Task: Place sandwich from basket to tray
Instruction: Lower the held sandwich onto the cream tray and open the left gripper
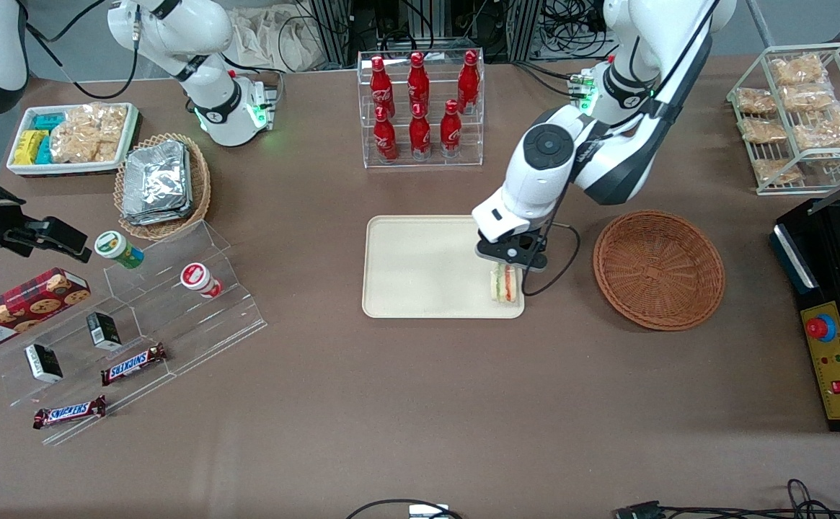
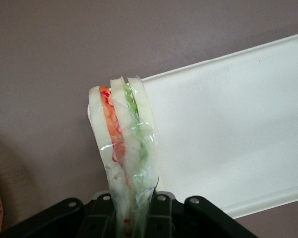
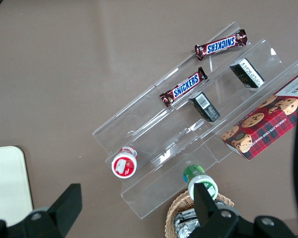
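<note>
Left arm's black two-finger gripper pinches clear-wrapped triangular sandwich upright over the basket-side corner of flat cream rectangular tray, round reddish-brown wicker basket lying beside the tray.

The cream-beige rectangular plastic tray lies mid-table, with the round reddish-brown wicker basket beside it toward the working arm's end. The clear-wrapped triangular sandwich hangs over the tray's corner nearest the basket, the left arm's gripper directly above, clamping it.
</note>
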Robot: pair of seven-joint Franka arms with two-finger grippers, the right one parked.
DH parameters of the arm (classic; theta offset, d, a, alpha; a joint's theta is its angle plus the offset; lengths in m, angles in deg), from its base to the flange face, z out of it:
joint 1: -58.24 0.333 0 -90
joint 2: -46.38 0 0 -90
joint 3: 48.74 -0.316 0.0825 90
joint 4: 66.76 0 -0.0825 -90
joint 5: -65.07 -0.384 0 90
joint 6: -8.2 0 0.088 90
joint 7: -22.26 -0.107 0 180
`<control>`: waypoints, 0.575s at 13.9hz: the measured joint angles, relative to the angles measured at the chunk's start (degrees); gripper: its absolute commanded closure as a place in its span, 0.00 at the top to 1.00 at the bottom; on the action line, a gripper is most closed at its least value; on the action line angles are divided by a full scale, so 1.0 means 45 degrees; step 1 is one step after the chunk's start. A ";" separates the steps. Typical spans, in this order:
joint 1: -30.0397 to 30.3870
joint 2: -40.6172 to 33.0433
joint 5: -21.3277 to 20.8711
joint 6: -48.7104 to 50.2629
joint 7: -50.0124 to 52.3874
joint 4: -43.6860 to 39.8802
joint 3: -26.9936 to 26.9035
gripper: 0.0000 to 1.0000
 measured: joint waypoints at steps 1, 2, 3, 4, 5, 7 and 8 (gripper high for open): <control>-0.0103 0.0258 -0.0137 0.0000 0.0005 -0.0053 -0.0001 0.19; -0.0196 0.0524 -0.0202 -0.0001 0.0005 -0.0102 -0.0001 0.19; -0.0265 0.0784 -0.0264 -0.0002 0.0005 -0.0139 -0.0001 0.19; -0.0309 0.1033 -0.0361 -0.0006 0.0007 -0.0178 -0.0001 0.19; -0.0328 0.1250 -0.0423 -0.0010 0.0019 -0.0221 -0.0002 0.19; -0.0369 0.1563 -0.0446 -0.0013 0.0205 -0.0323 -0.0002 0.19; -0.0404 0.1717 -0.0455 -0.0013 0.0422 -0.0394 -0.0003 0.19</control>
